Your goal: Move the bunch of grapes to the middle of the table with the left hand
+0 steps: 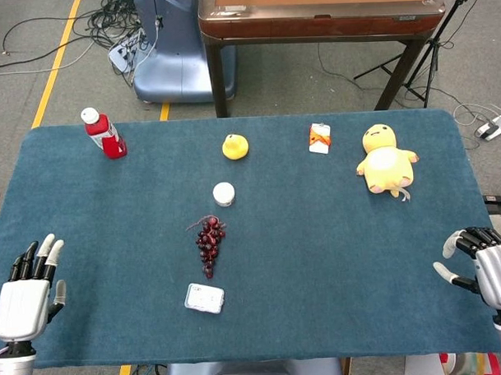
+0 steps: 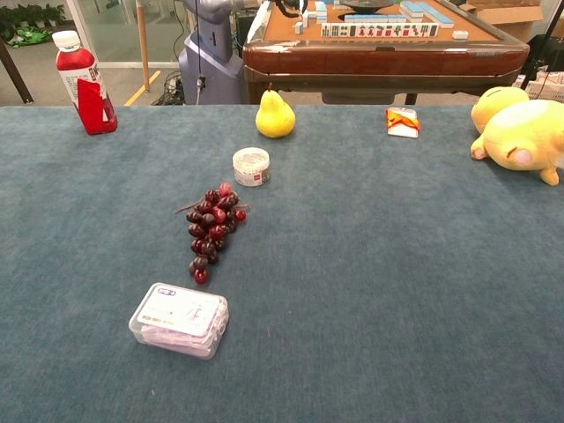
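Grapes (image 1: 209, 246) are lying on the table (image 1: 319, 259), just below the white jar (image 1: 223, 193) and just above the plastic box (image 1: 204, 298), left of table centre. Left hand (image 1: 24, 297) is being held flat at the near-left edge, fingers spread, nothing gripped, well apart from the grapes. Right hand (image 1: 482, 266) is being held at the near-right edge, fingers loosely curled, empty. Risks being flagged: the loose bunch is likely to sag or shed if pinched by one berry, and the box or jar could be knocked, since both are crowding the grapes.
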`<move>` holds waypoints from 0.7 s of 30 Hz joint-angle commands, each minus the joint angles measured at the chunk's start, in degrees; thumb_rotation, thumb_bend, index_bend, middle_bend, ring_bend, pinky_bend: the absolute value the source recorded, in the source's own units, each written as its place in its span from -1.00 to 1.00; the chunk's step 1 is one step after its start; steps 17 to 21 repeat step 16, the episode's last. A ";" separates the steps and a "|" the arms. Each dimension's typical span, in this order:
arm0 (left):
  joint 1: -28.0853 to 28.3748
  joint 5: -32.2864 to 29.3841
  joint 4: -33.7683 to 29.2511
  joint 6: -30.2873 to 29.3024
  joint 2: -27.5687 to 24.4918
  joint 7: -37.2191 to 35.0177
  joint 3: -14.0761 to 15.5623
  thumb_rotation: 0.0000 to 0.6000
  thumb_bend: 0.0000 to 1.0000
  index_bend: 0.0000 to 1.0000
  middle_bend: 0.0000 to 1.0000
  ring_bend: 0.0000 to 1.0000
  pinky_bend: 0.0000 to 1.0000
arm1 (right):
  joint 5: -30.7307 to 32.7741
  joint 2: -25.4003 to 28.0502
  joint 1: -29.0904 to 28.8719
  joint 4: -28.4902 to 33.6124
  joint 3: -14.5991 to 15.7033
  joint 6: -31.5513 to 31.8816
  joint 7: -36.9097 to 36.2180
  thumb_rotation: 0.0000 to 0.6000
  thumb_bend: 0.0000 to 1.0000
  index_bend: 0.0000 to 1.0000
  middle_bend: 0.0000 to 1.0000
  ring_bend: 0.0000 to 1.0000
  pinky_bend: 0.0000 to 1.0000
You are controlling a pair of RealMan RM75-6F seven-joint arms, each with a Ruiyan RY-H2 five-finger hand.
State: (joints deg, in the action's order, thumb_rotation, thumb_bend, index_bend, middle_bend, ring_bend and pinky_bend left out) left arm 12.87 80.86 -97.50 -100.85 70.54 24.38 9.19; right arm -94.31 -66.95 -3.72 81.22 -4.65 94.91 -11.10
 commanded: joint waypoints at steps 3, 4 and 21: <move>-1.63 -1.27 3.61 3.52 -0.73 -4.82 -1.80 1.00 0.09 -0.87 -1.00 -1.00 -0.70 | 4.35 0.17 0.74 2.39 0.02 -3.00 7.01 1.00 -1.00 0.20 0.11 -0.17 -0.14; -1.72 -0.90 3.82 3.92 -0.93 -5.25 -2.07 1.00 0.08 -0.87 -1.00 -1.00 -0.70 | 5.50 0.50 0.86 3.48 -0.01 -3.85 8.81 1.00 -1.00 0.19 0.11 -0.17 -0.14; -2.75 2.77 7.10 5.61 -0.14 -9.37 -5.31 1.00 0.07 -0.78 -1.00 -1.00 -0.70 | 7.09 1.87 0.18 5.84 -0.21 -6.53 9.52 1.00 -1.00 0.17 0.11 -0.17 -0.14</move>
